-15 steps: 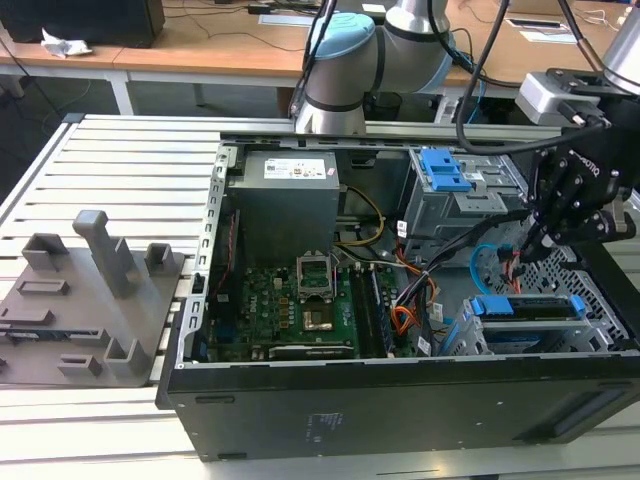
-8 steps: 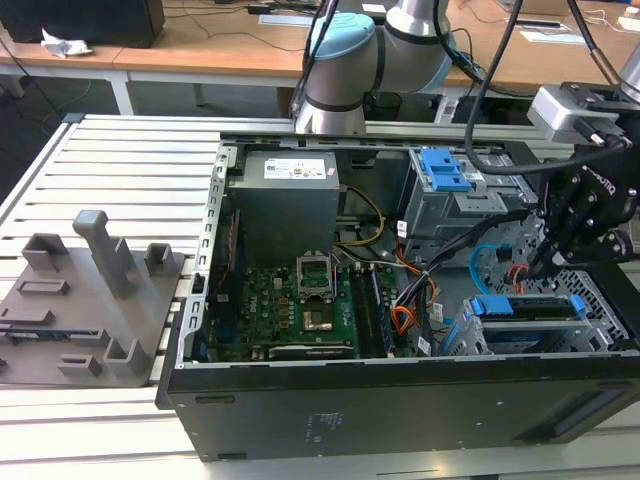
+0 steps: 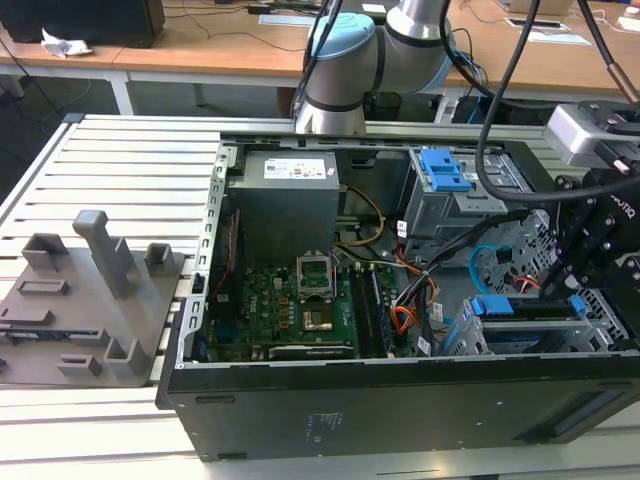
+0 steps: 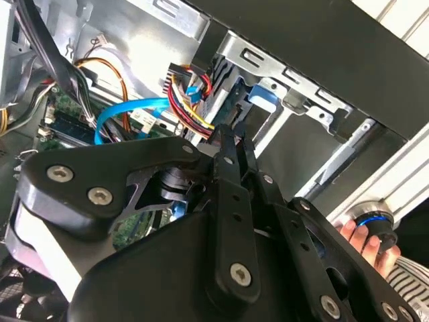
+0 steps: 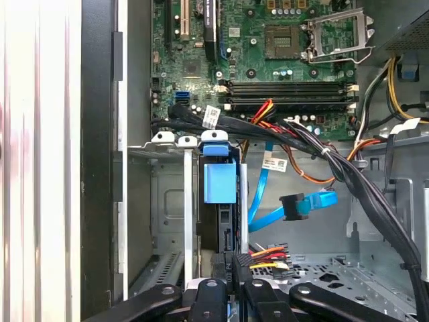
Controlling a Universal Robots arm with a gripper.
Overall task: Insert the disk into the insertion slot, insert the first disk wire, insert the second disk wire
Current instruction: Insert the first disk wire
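— How does the disk look, and where is it?
— The disk (image 5: 220, 182) shows its bright blue carrier and sits inside the insertion slot (image 5: 175, 201), a grey metal cage.
— And the tool?
— The tool (image 5: 232, 272) is closed narrowly on the dark plug of the first disk wire (image 5: 268, 253), at the disk's end. The light-blue second disk wire (image 5: 263, 204) lies loose just beside.

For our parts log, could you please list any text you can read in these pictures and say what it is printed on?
Power supply label: print too small to read.
Cable tags: too small to read.
Gripper: white lettering on its body, partly cut off, unreadable.
Nothing can be quoted reliably.
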